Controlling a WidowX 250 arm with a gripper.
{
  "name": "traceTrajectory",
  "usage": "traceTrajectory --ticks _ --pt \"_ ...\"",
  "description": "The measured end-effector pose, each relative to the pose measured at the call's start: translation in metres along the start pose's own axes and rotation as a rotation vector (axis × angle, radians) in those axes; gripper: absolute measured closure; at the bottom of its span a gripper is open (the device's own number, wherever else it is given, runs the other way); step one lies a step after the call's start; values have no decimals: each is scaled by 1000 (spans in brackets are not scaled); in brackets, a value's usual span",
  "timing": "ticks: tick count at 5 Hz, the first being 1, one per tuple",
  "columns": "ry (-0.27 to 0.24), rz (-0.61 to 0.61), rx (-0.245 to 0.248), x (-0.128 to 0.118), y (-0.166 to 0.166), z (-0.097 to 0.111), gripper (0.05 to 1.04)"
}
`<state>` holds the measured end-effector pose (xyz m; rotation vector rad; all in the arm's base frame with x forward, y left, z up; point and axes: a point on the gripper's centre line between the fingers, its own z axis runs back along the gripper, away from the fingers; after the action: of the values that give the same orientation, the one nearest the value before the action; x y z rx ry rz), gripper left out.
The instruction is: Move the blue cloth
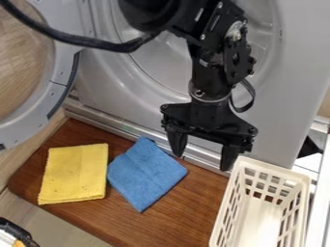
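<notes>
Folded flat, the blue cloth (145, 173) lies on the brown wooden tabletop (187, 210), toward its far edge, with one corner reaching that edge and another pointing at the near edge. We see it turned askew, a crease running across its upper part. Just beside it to the left is a yellow cloth (74, 173), also folded, nearer the tabletop's left end and marked with small dark specks; we cannot tell whether the two cloths touch.

Above the far edge, to the right of the blue cloth as we look, hangs the black gripper (201, 162). Its jaws are released, the two fingers pointing down and standing well apart. We find the arm (209, 72) coming in from the top edge of the view, with a black cable (84, 41) curving away from it to the upper left.

At the tabletop's right end we see a cream plastic basket (274, 167) with slotted walls. Along the far edge runs a metal rail (106, 119), and behind that stands a large grey panel (270, 130) with a round recess, partly hidden by the arm. To the left is a round-windowed door (35, 113), swung out. Down in the near left corner of our view sits a black and yellow object (17, 234), cut off by the border.
</notes>
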<state>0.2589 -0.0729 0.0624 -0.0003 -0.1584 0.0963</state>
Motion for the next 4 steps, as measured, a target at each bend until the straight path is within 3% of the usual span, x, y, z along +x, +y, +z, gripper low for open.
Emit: traceTrajectory --ticks 3,4 --pt "71 90 -7 -8 29 -37 83" --pt "59 120 -11 -3 45 -49 83"
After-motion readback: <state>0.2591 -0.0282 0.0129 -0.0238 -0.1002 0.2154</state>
